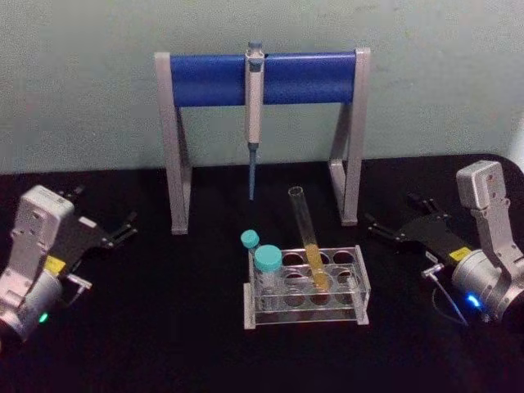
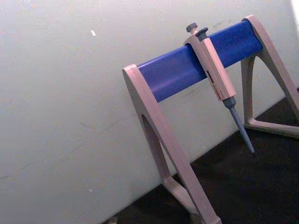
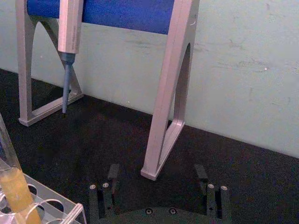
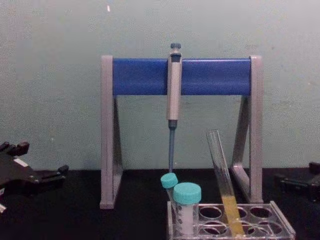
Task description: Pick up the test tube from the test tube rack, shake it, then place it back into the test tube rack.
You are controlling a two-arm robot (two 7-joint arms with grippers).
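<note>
From the head camera, the test tube (image 1: 309, 241) leans in the test tube rack (image 1: 304, 287) at table centre, beside two teal-capped tubes (image 1: 267, 264); the left gripper (image 1: 117, 231) and right gripper (image 1: 385, 229) rest far apart on either side, fingers spread and empty. The left wrist camera sees the pipette (image 2: 216, 77) hanging on its stand (image 2: 177, 140). The right wrist camera shows spread fingers (image 3: 113, 171) near the stand's foot. From the chest, the tube tilts left.

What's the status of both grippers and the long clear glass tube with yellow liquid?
Left gripper and right gripper open, parked either side. Long clear glass test tube leaning in the low clear plastic rack, untouched. Two teal-capped tubes stand beside it.
</note>
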